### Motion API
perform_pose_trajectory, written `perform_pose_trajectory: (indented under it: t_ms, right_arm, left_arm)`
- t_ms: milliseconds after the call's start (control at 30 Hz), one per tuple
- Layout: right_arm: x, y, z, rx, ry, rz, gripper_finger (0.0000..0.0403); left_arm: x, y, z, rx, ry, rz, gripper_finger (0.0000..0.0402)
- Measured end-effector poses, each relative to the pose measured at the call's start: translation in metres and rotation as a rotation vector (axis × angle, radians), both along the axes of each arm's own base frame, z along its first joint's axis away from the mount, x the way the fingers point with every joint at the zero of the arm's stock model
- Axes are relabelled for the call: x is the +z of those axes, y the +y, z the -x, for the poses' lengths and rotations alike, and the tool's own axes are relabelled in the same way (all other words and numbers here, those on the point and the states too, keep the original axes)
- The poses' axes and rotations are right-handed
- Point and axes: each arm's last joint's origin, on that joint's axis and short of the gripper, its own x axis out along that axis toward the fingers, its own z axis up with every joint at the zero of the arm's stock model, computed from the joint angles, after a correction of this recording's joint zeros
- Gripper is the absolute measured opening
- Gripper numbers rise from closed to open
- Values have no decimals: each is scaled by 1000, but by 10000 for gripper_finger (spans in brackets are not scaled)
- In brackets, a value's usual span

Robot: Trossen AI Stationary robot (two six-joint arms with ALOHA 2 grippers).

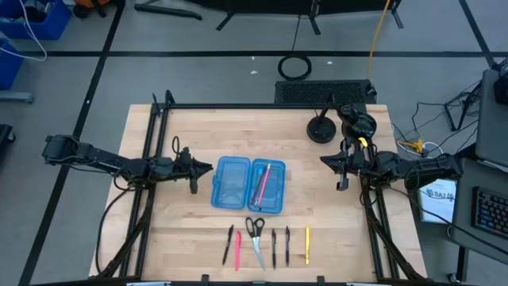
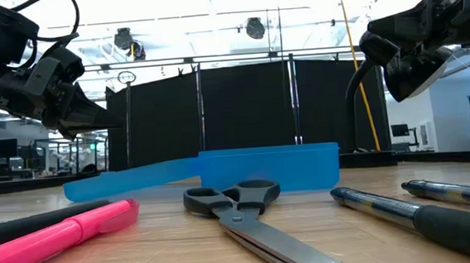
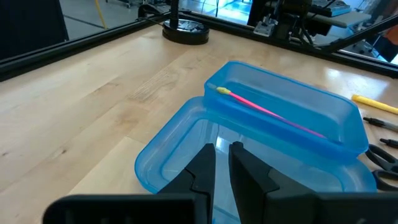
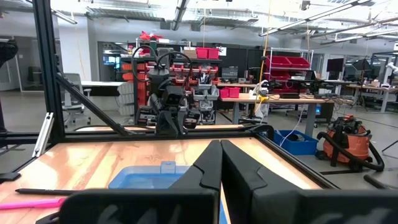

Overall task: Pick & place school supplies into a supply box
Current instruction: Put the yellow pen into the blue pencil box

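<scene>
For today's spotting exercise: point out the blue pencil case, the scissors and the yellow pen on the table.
blue pencil case (image 1: 230, 184), high view, floor of its empty left half.
scissors (image 1: 255, 226), high view, on the black handles.
yellow pen (image 1: 307, 244), high view, middle of its barrel.

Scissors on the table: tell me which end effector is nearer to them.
Left. The left end effector hovers beside the blue case, up and left of the scissors in the high view. The right end effector sits farther off, near the table's right edge.
</scene>
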Motion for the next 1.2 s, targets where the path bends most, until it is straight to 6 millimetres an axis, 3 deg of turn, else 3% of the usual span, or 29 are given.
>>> perform_pose_trajectory:
  t_ms: [500,967,1100,1200]
  right_arm:
    - [-1,0,0,5,11,-25,0]
    - [-6,0,-1,4,63,-20,0]
    - [-6,0,-1,4,63,-18,0]
    - [-6,0,-1,4,63,-18,0]
  left_arm:
    - [0,0,0,0,0,0,49]
    - [12,-1,-3,-1,-150,105,49]
    - [12,-1,-3,-28,-144,92,49]
    - [27,1,-10,-59,-177,-30,49]
